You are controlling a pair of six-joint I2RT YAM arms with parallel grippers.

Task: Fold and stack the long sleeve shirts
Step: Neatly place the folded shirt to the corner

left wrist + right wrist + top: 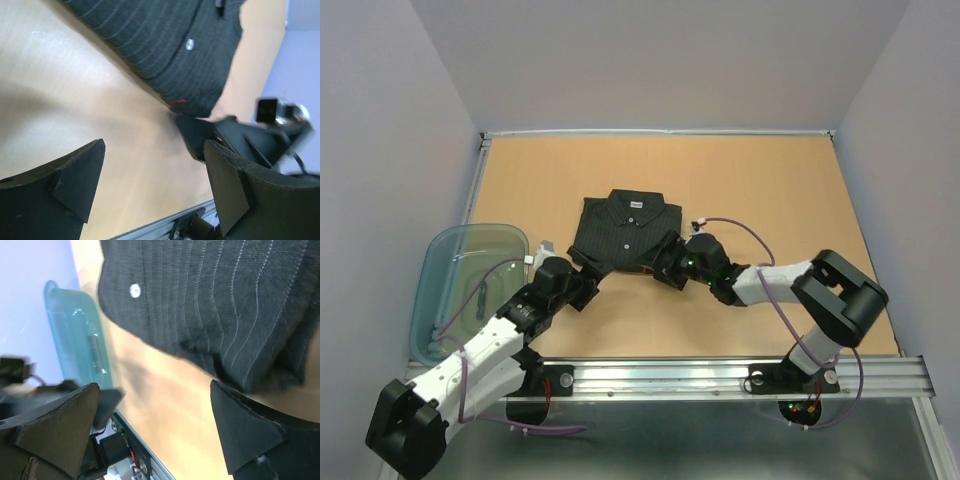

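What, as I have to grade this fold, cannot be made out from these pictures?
- Shirt, near corners: top view, the left gripper and right gripper cover them.
- Sleeves: seen in no view, presumably folded under the shirt's body.
- Neck label, wording: top view, too small.
- Tub, contents: top view, the left arm crosses it and its wall is cloudy.
- Shirt's outline: both wrist views, blurred and cut off by the frame edges.

Bright, even light with soft shadows; pale glare on the table (50, 45); wrist views slightly blurred.
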